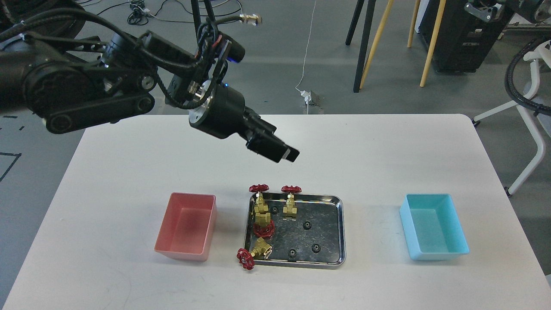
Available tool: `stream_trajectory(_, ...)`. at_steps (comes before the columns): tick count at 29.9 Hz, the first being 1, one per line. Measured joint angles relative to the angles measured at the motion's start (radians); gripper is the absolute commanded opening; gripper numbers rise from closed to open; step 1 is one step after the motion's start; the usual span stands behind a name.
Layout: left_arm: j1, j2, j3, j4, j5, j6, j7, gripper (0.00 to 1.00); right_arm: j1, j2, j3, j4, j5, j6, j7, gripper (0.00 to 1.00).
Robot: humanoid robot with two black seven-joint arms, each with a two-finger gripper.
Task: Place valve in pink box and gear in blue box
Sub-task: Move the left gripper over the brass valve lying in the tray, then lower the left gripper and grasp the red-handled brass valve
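My left tool [287,154] hangs above the tray [338,230], holding nothing; I cannot tell its opening. I'd descend on the upright valve [290,201], avoiding its neighbour, then go to the pink box [187,226].

A: What sort of place was it?
B: Lab or robotics workshop. Grey floor [280,56] had loose cables [146,13] running across it, plus a power plug [309,97] lying out.
A: Anything else?
B: White table [107,172] as a workbench, wooden stand legs [379,38] behind, black equipment cabinet [465,38] far right, corrugated hose [516,82] too.
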Motion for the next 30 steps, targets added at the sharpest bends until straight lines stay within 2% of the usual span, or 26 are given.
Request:
stream_trajectory(4,-0.042,-0.114,0.169,0.022,0.080,0.000,0.000,0.99,-0.017,0.000,0.002,-0.001,0.001,0.000,0.001,0.99)
stream_trajectory(8,0.011,-0.201,0.253,0.113,0.091,0.000,0.000,0.98,-0.030,0.000,0.004,-0.001,0.001,0.000,0.001,0.99)
stream_trajectory(15,0.149,-0.254,0.269,0.257,0.095,0.017,0.000,0.98,-0.053,-0.009,0.023,-0.001,0.001,0.000,0.001,0.99)
stream_trajectory(21,0.165,-0.263,0.252,0.255,0.091,0.057,0.000,0.97,-0.067,-0.010,0.024,-0.003,0.001,0.000,0.001,0.99)
stream_trajectory(30,0.214,-0.306,0.236,0.265,0.084,0.181,0.000,0.97,-0.086,-0.026,0.026,-0.002,0.001,0.000,0.002,0.99)
